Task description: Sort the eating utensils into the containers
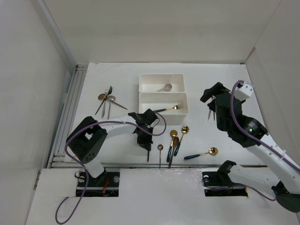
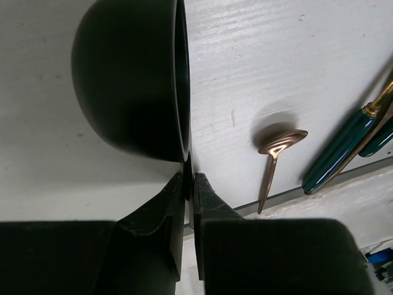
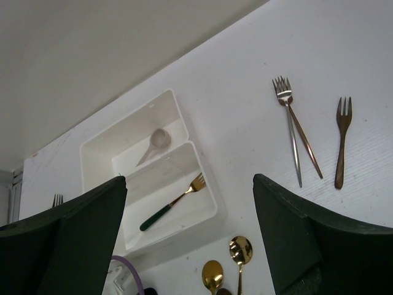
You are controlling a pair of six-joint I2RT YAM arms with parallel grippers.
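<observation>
White tabletop [image 1: 93, 140], white walls on three sides; top view unless noted.

**Containers.** Two white bins sit centre-far, long walls touching.
- Far bin [image 1: 145, 79]: 1 grey spoon [image 1: 167, 87], bowl toward the right end.
- Near bin [image 1: 146, 104]: 1 gold fork [image 1: 171, 108] w/ dark green handle. It lies aslant inside, tines toward the right end.

**Left gripper** [image 1: 144, 139]: just in front of the near bin's left part, pointing at the table's front edge. In the wrist view the jaws are pressed together on a black spoon [image 2: 135, 80], its bowl seen edge-on beyond the fingertips. Whether the spoon touches the table cannot be told.

**Right gripper** [image 1: 213, 96]: right of the bins, above the table. In the wrist view its fingers [image 3: 67, 239] stand wide apart w/ nothing between them.

**Loose utensils.**
- Right side: silver fork [image 3: 284, 92] w/ a second slim shaft crossing it, and a copper fork [image 3: 342, 123] just beside.
- Left side: overlapping cluster [image 1: 107, 99] of forks and spoons.
- Front, near the edge rail: small copper spoon [image 2: 279, 142], handle toward the rail.
- Also at front: left gold spoon [image 1: 173, 134] and right gold spoon [image 1: 184, 129], both w/ green handles.
- Further right: lone gold spoon [image 1: 206, 153], lying nearly crosswise.
</observation>
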